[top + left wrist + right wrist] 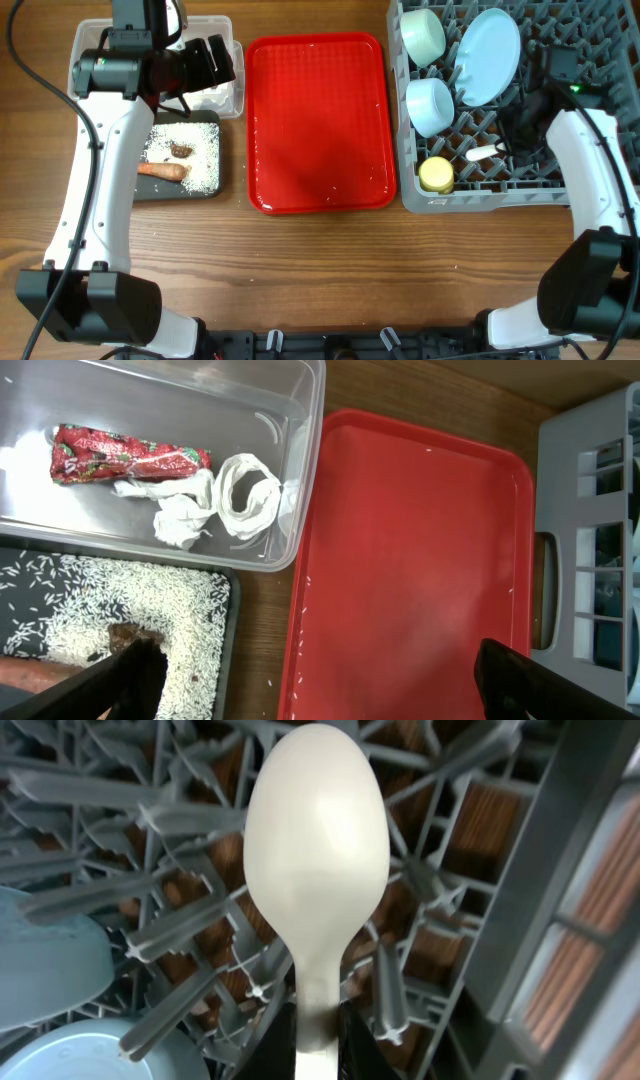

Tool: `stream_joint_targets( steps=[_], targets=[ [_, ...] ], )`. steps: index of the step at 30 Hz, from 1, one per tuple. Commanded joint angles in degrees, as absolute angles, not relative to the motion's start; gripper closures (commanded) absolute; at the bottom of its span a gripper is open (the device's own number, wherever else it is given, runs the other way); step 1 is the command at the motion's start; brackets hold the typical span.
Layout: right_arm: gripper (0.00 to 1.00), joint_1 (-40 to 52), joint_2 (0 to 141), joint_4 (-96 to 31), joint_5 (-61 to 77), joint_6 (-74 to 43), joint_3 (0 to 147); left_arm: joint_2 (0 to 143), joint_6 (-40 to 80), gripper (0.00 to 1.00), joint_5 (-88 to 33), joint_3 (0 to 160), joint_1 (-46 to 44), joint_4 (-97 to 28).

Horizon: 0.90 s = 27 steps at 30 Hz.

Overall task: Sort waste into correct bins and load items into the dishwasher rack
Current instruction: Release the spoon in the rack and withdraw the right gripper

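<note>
My right gripper (318,1038) is shut on the white spoon (316,860), holding it by the handle over the grey dishwasher rack (590,190); the spoon's tip (484,152) shows from above. The rack holds the pale green bowl (422,36), blue plate (488,56), blue bowl (432,105) and yellow cup (436,175). My left gripper (320,680) is open and empty above the right part of the clear tub. The clear tub (150,530) holds the red wrapper (125,455) and white tissue (215,500). The black tray (205,190) holds rice (200,160), the carrot stick (163,171) and brown lump (181,150).
The flat red serving tray (318,120) lies between the bins and the rack, with a few rice grains (303,610) along its left edge. Bare wooden table (330,270) stretches in front.
</note>
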State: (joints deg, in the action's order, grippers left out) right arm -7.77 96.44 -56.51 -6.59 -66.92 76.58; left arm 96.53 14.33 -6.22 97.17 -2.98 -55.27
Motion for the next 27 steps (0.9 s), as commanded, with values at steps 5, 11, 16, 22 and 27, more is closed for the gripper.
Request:
stream_joint_targets(
  steps=[5, 11, 16, 22, 27],
  targets=[
    [0.69, -7.09, 96.01, -52.62, -4.19, -65.63, 77.21, 96.38, 14.39, 0.0, -5.89, 97.84, -2.72, -55.16],
    [0.38, -7.09, 91.96, -52.9, -4.21, -56.97, 79.05, 96.38, 14.39, 0.0, -5.89, 97.84, -2.72, -55.16],
    [0.32, -7.07, 82.15, -53.34, -2.33, -39.53, 80.34, 96.38, 14.39, 0.0, -5.89, 97.84, -2.72, -55.16],
    [0.0, -7.07, 66.0, -56.53, 21.04, -4.91, 81.47, 96.38, 14.39, 0.0, -5.89, 97.84, -2.72, -55.16],
    [0.0, -7.09, 58.7, -61.01, 14.26, -4.49, 81.47, 96.38, 14.39, 0.0, -5.89, 97.84, -2.72, -55.16]
  ],
)
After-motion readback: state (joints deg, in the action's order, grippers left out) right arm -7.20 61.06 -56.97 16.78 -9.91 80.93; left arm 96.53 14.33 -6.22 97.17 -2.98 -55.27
